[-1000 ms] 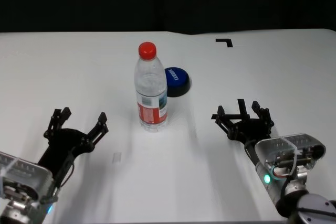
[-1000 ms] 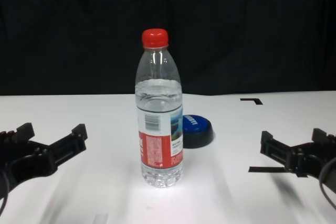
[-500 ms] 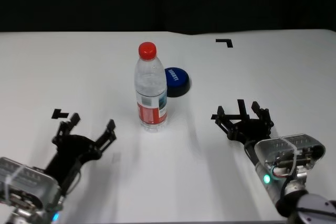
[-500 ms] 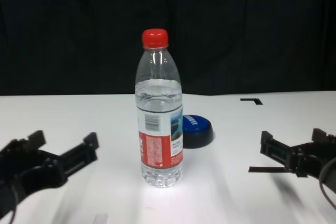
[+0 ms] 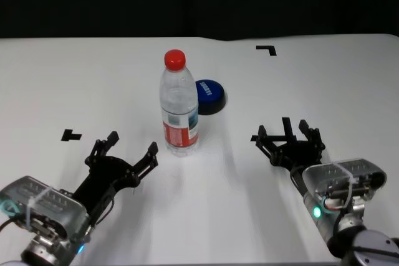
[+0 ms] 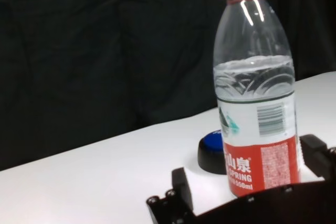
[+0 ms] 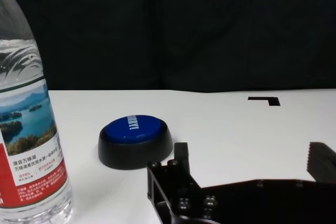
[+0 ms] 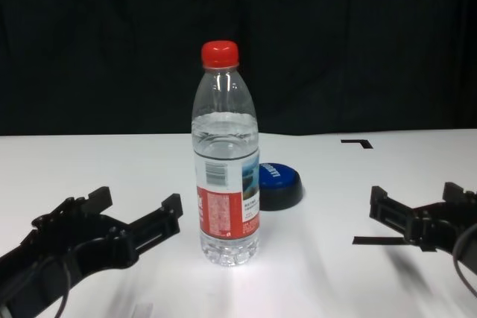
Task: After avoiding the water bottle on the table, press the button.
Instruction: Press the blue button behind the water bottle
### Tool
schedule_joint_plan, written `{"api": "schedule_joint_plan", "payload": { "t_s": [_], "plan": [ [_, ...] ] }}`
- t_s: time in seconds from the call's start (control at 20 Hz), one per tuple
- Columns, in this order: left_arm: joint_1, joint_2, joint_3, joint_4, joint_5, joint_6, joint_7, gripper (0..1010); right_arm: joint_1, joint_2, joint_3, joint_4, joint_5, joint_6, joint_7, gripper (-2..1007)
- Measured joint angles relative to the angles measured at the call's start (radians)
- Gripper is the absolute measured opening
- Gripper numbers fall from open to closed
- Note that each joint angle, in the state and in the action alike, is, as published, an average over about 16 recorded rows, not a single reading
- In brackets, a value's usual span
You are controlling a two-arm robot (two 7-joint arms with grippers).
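Since a second ago: left claw (image 5: 122,156) has travelled rightward across the counter (image 5: 93,85) toward the water bottle (image 5: 179,107), uncovering a black tape mark (image 5: 71,135) at its former place; right claw (image 5: 288,139) unchanged, bottle and button unmoved.

Button (image 5: 210,96): low blue dome on a dark base, white lettering on top; sits on the counter just behind and to the right of the bottle, close but seemingly not touching; judged rigid, stable, pressed from straight above on the dome, no grasp required.

Water bottle: upright, red cap, clear body mostly full, red label; judged fairly heavy yet tall and easily toppled by a sideways knock, smooth plastic; stands between the left claw and the button.

Left claw: fingers spread apart, empty, low over the counter, just beside the bottle's base on its left and near side.

Right claw: fingers apart, empty, parked near the right front, with an unobstructed line to the button.

Counter: flat, white, matt; a second tape corner (image 5: 267,49) far right.

Room: black backdrop behind.
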Motion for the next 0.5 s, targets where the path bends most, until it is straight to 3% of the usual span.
{"api": "schedule_joint_plan", "payload": {
  "t_s": [0.5],
  "plan": [
    [-0.074, 0.014, 0.029, 0.062, -0.007, -0.005, -0.015, 1003, 0.0, 0.0, 0.0, 0.0, 0.0, 0.0, 0.0, 1003]
  ]
}}
